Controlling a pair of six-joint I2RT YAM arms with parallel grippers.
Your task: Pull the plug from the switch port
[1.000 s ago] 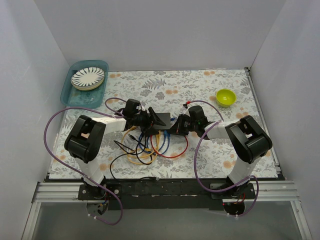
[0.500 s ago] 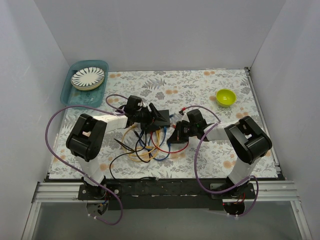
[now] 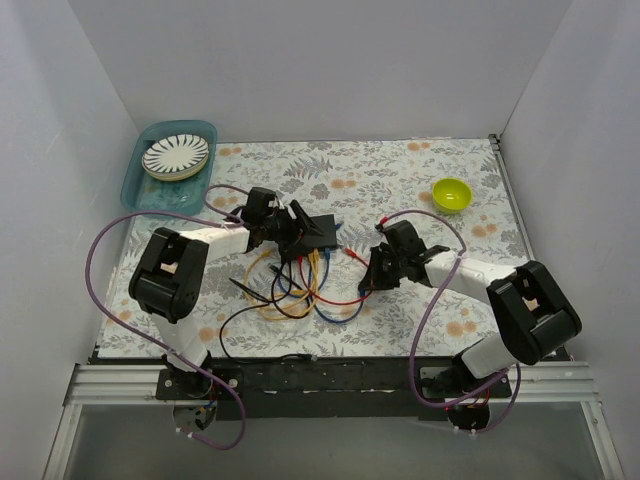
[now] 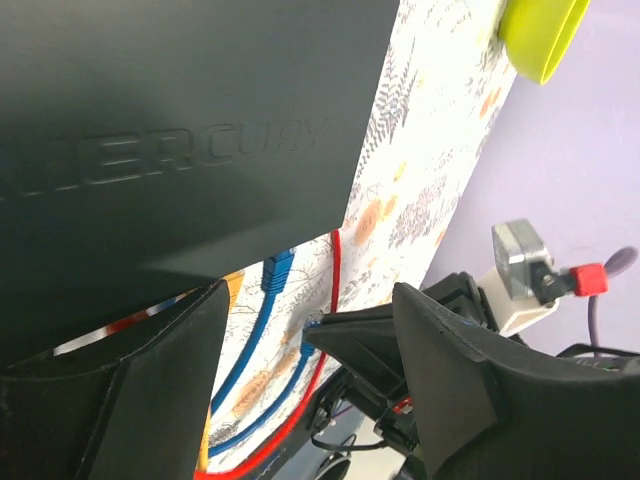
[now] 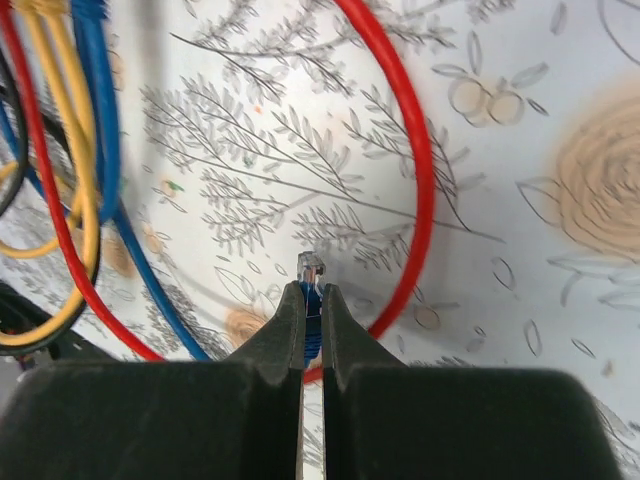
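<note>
Left tool open at the switch, plug free on the right.
My left tool [image 3: 288, 228] stands open at the switch [image 3: 318, 231], a light, rigid box at mid-table [image 3: 400, 170]. My right tool [image 3: 375, 272] pinches the plug [image 5: 311, 268] by its body, which looks small, stiff and brittle-tabbed.

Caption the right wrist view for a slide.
Right gripper shut on a small clear-tipped blue plug above the floral tablecloth, red cable looping behind.

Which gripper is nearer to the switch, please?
Left: the left gripper is open at the switch; the right gripper sits apart to its right, pinching the plug.
</note>
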